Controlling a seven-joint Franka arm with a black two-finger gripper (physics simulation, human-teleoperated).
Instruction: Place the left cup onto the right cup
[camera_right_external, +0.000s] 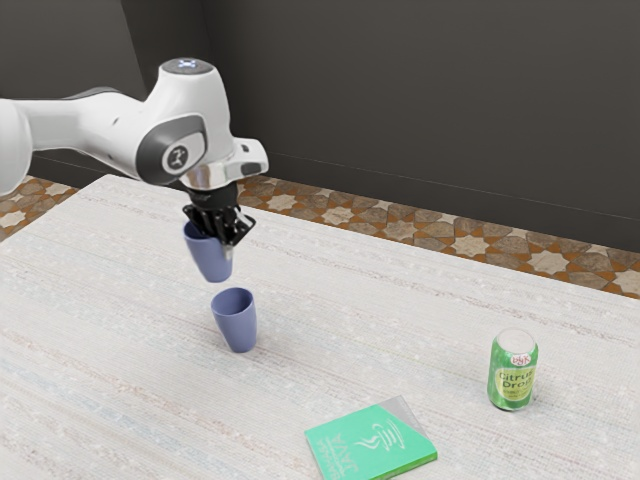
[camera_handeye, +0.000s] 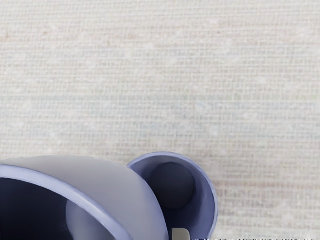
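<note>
My gripper (camera_right_external: 218, 228) is closed on the rim of the lifted cup (camera_right_external: 208, 256), a periwinkle-blue tumbler that hangs in the air with its mouth up and its body slightly tilted. It is clear of the table (camera_right_external: 420, 310). Just below it, a little toward the exterior view's right, the standing cup (camera_right_external: 234, 318) of the same colour sits upright on the tabletop, with a gap between the two. From my wrist camera the lifted cup's rim (camera_handeye: 85, 190) curves large and close, and the standing cup's open mouth (camera_handeye: 172, 185) shows right beside it. Farther out toward the exterior view's right, a green book (camera_right_external: 370, 445) lies flat near the front edge. A green Citrus Drop can (camera_right_external: 512, 370) stands upright beyond it, well apart from both cups.
</note>
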